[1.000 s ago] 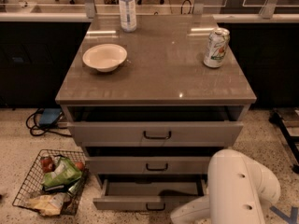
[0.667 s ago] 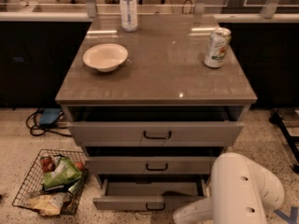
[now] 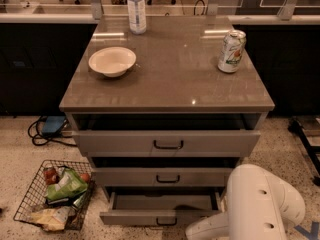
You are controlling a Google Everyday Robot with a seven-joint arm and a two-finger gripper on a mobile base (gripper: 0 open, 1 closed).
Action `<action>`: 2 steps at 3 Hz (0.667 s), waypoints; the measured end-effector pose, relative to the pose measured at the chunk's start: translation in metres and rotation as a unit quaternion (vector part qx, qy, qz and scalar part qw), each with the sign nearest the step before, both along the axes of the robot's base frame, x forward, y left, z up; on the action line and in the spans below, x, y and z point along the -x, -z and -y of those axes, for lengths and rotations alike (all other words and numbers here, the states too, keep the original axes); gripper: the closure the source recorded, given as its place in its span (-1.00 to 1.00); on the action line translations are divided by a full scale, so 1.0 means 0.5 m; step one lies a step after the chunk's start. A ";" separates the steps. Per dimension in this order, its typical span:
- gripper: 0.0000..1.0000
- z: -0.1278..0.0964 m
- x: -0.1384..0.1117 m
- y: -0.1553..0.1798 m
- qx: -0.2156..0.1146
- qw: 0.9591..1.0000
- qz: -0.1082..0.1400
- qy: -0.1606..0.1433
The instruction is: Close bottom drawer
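Observation:
The bottom drawer (image 3: 150, 217) is the lowest of three grey drawers in the cabinet. It stands pulled out, with its plain grey tray (image 3: 162, 202) showing and a small black bar handle (image 3: 166, 221) on its flat front. My white arm (image 3: 255, 206) fills the lower right, in front of the drawer's right end. My gripper is at the lower edge of the picture and shows only in part.
The top drawer (image 3: 167, 143) and middle drawer (image 3: 165, 176) also stand slightly out. On the cabinet top are a white bowl (image 3: 112, 61), a water bottle (image 3: 136, 8) and a drink can (image 3: 231, 51). A wire basket (image 3: 52, 194) of packets sits on the floor at left.
My arm has shifted slightly right and lower. The drawers have not moved.

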State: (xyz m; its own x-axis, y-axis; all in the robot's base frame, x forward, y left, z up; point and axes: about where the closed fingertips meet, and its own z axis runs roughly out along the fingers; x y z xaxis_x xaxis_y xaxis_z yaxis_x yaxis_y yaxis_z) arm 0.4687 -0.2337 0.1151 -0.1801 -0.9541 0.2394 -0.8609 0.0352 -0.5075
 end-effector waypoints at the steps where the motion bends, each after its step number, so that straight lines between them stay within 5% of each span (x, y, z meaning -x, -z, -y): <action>1: 1.00 0.000 0.001 0.000 0.000 1.000 0.000 0.000; 2: 1.00 0.000 0.002 0.000 0.000 1.000 0.000 0.000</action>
